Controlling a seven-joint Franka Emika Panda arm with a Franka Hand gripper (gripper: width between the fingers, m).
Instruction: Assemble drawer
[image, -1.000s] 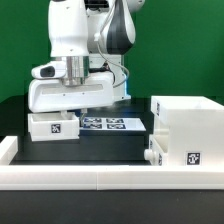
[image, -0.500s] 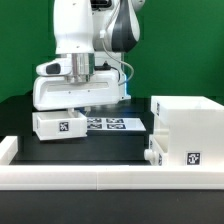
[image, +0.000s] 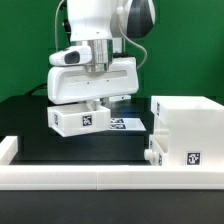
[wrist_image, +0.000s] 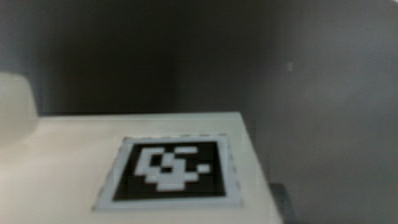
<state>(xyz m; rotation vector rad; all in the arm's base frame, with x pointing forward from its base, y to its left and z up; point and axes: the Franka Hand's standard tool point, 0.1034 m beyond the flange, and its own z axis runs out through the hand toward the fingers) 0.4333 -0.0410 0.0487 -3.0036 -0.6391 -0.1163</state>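
In the exterior view my gripper (image: 93, 101) is shut on a small white tray (image: 79, 119) with a black-and-white tag on its front, and holds it just above the black table. The tall boxy drawer shell (image: 186, 128) stands at the exterior view's right, apart from the tray, with a tag low on its front face. A small white piece (image: 152, 155) shows at the shell's lower left corner. The wrist view shows the tray's white surface and its tag (wrist_image: 173, 170) close up and blurred. My fingertips are hidden there.
The marker board (image: 127, 124) lies flat on the table between the tray and the shell. A low white border rail (image: 80, 178) runs along the front, with a raised end at the exterior view's left (image: 6, 148). A green wall is behind.
The arm has moved toward the exterior view's right, carrying the small tray with it and slightly up, from beside the marker board's left end to over it, closer to the shell.
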